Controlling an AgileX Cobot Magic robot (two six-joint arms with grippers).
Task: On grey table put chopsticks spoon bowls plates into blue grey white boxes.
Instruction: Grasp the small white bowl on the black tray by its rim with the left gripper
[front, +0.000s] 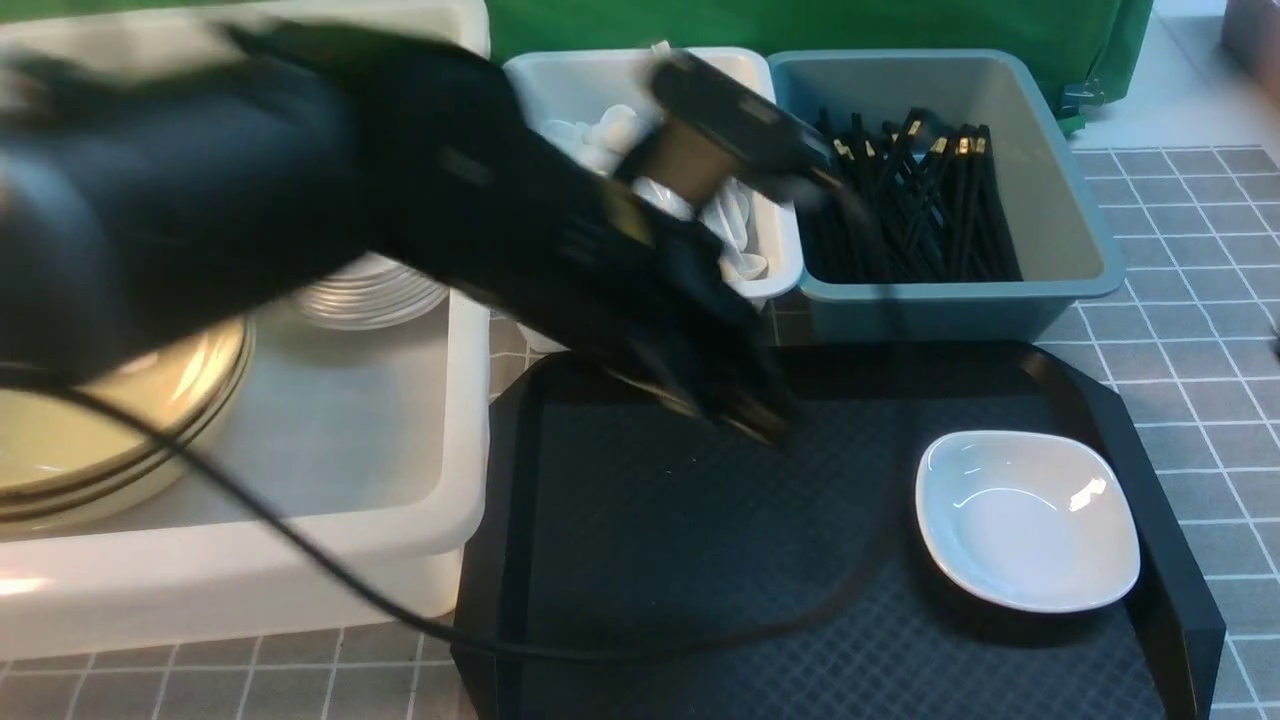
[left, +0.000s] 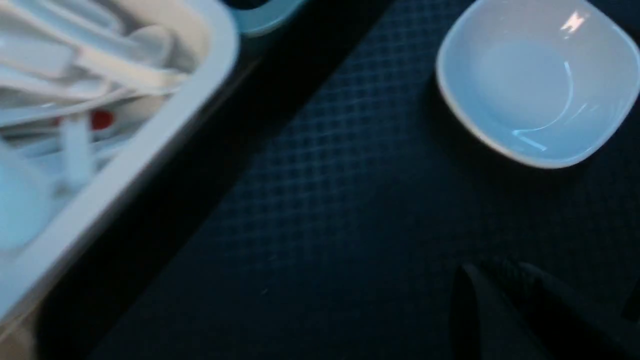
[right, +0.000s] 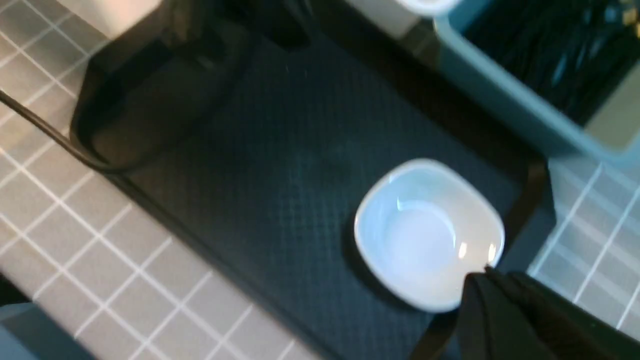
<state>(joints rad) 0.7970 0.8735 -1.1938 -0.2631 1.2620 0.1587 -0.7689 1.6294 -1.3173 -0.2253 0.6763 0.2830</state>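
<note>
Reporting big to small. Table (front: 1180, 300): grey grid, everything sits on it. Big box (front: 470, 420): translucent white, on my left side, touching the tray's left edge. Tray (front: 700, 560): black, textured, in front of me in the middle. Blue box (front: 1070, 200): behind the tray, far right. White box (front: 560, 75): just beside the blue box, on its left.

Contents: bowls (front: 60, 450) stacked in the big box at its left end, stacked plates (front: 370, 295) behind them in the same box. One loose plate (front: 1025, 520) lies upright on the tray near its right edge. Chopsticks (front: 930, 210) are piled in the blue box, spoons (front: 740, 225) in the white box.

My left gripper (front: 760, 425) is over the tray's far middle, blurred, fingers pressed together, nothing between them; well apart from the loose plate. My right gripper (right: 487, 275), seen only in its wrist view, is well clear of the loose plate's rim, fingers also together and empty. It doesn't touch the rim.
</note>
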